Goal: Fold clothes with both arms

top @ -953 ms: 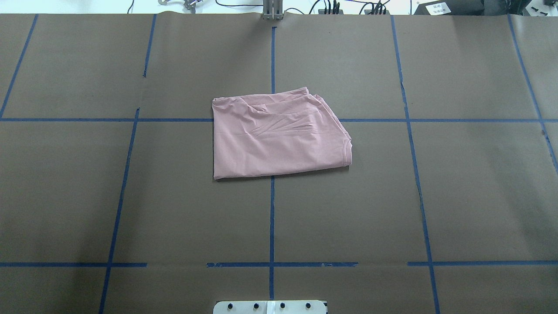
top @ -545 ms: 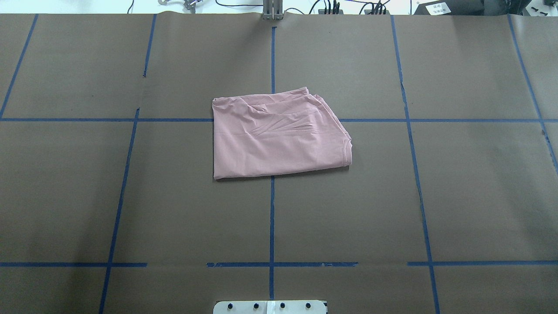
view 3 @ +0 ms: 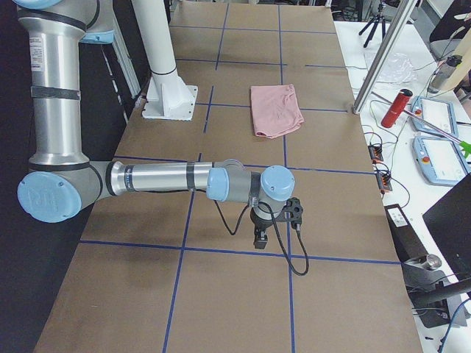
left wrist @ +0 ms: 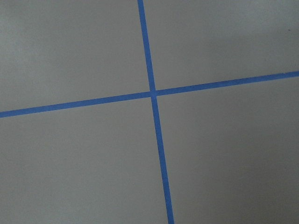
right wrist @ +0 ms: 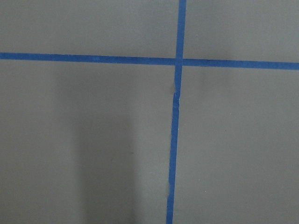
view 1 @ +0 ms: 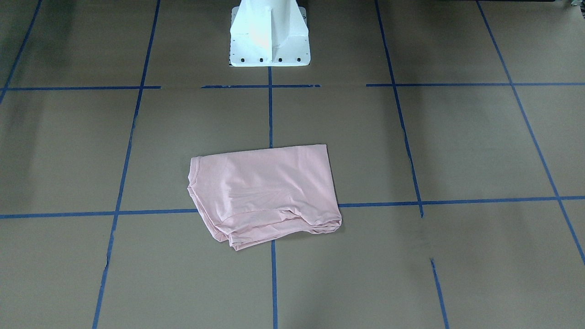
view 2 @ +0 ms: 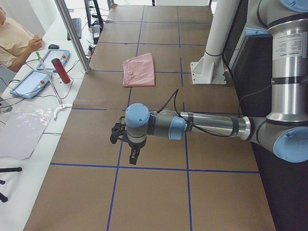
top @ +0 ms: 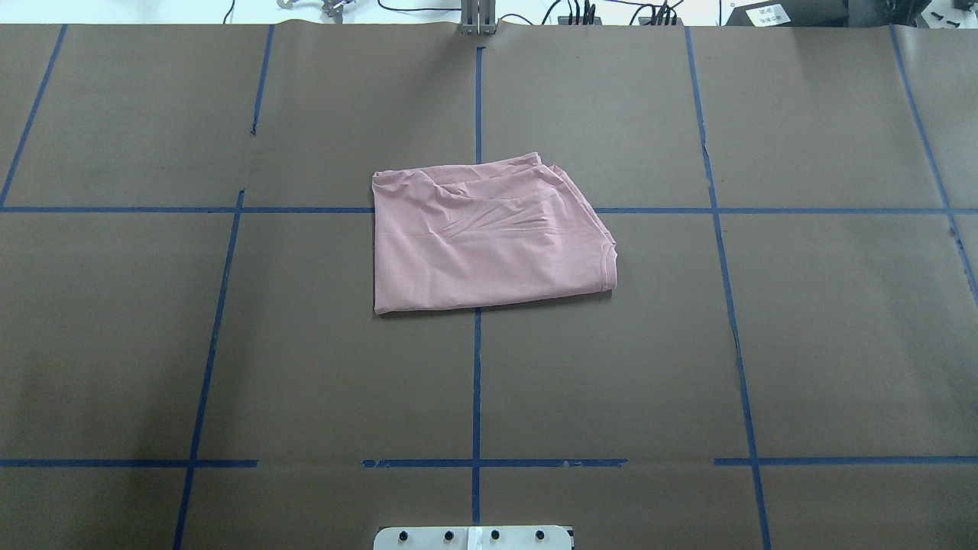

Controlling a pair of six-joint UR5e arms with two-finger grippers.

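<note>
The left jaws point straight down at the counter (top: 840, 344), high above it. They are small and dark in the side view, and I cannot tell if they are wide or narrow. The left arm (view 2: 211, 126) reaches out flat and high over the counter, and its wrist bends down at the end. The right jaws also point down, and I cannot tell how wide they are either. The right arm (view 3: 154, 179) lies stretched out flat in the same way, with a black cable (view 3: 298, 254) looping down from its wrist. Both arms show only in the two side views, and each is well apart from the shirt (top: 489, 244). Each wrist camera sees only the brown cover and a cross of blue tape. The pink shirt lies folded in a rough square near the middle of the counter, in front of the white stand (view 1: 268, 32). It sits on top of a spot where two blue lines cross. Only plain pink cloth shows, with some wrinkles along the far side and a stitched edge on one end. Past the counter's far edge there is a red bottle (view 2: 61, 70), two flat screens (view 2: 53, 58) and part of a person (view 2: 12, 38), who is cut off by the edge of the picture.
</note>
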